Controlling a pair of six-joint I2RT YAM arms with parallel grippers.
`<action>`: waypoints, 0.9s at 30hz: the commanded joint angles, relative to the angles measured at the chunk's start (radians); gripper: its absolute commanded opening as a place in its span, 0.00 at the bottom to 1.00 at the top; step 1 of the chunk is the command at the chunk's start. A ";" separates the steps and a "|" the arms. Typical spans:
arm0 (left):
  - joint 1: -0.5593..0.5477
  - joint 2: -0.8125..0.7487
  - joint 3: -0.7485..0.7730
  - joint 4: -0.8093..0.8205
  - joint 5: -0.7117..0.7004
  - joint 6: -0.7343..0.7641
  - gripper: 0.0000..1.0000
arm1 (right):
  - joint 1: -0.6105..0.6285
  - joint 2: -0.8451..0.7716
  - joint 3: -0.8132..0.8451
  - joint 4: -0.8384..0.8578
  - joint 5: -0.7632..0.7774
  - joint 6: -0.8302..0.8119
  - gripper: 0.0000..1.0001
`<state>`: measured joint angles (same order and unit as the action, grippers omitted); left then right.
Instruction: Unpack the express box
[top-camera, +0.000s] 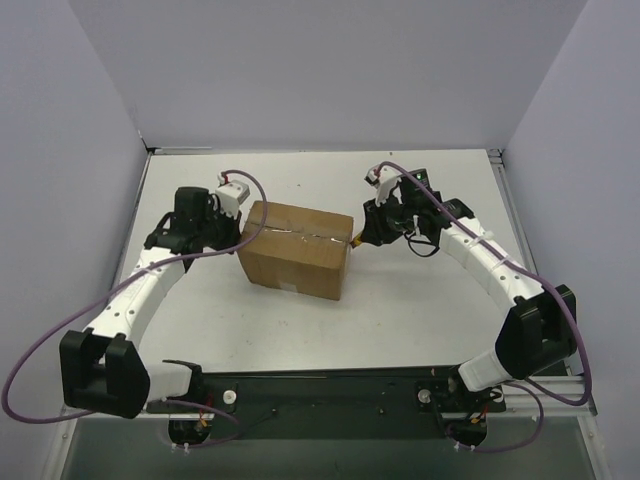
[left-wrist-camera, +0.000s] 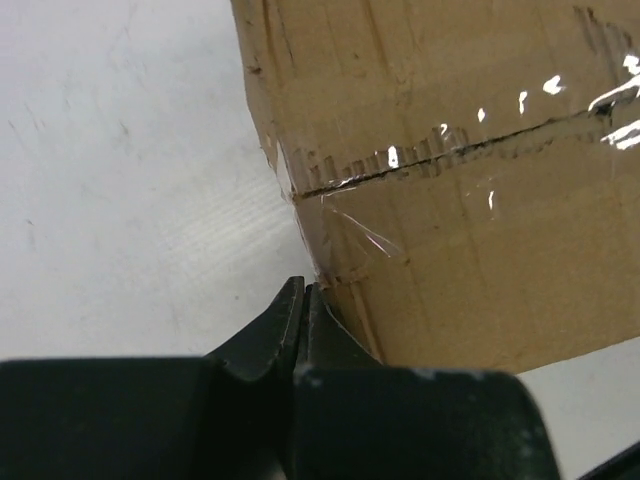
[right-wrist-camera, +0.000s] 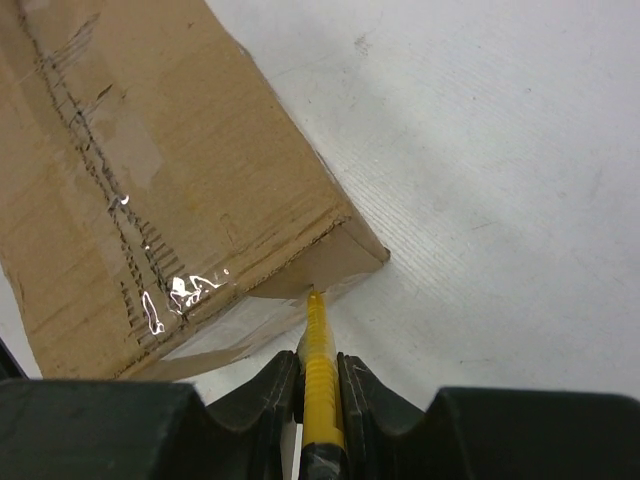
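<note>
— Top external: box (top-camera: 297, 250) is seen mid-tabletop (top-camera: 420, 320), flaps down, still taped. Long axis is laid left-to-right, slightly skewed.
— Claws?
— Left claw (left-wrist-camera: 303, 292) is clenched on nothing, with its tips set at the box's left end. Whether they touch can't be told. Right claw (right-wrist-camera: 320, 370) is clamped on a yellow cutter (right-wrist-camera: 317, 330).
— Cutter tip versus box?
— Tip is placed at the right end's upper edge, near a corner. Contact looks likely but isn't confirmed. Box lies straight ahead of the blade.
— Seam?
— Tape seam (top-camera: 300, 232) is run along the top on the long axis, from the right claw's end toward the left claw's.
— Nearer arm?
— Neither, one is parked at each end. The cut is judged to fall to the right arm. Tip appears slightly beside the seam's end, so a small sideways shift is probably needed first.
</note>
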<state>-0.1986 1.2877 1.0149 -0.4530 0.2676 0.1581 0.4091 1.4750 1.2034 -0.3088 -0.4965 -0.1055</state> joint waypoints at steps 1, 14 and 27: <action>0.014 -0.082 -0.075 -0.096 0.033 -0.016 0.00 | 0.016 0.034 0.045 -0.044 0.006 -0.034 0.00; 0.096 -0.148 0.191 -0.320 0.160 0.319 0.39 | -0.073 -0.085 0.007 -0.113 0.016 -0.037 0.00; -0.459 -0.107 0.122 -0.071 0.074 0.615 0.60 | -0.283 -0.136 0.071 0.048 -0.126 0.341 0.00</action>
<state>-0.5873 1.1580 1.1751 -0.6647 0.3656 0.6529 0.1730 1.3903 1.2289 -0.3771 -0.5316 0.0525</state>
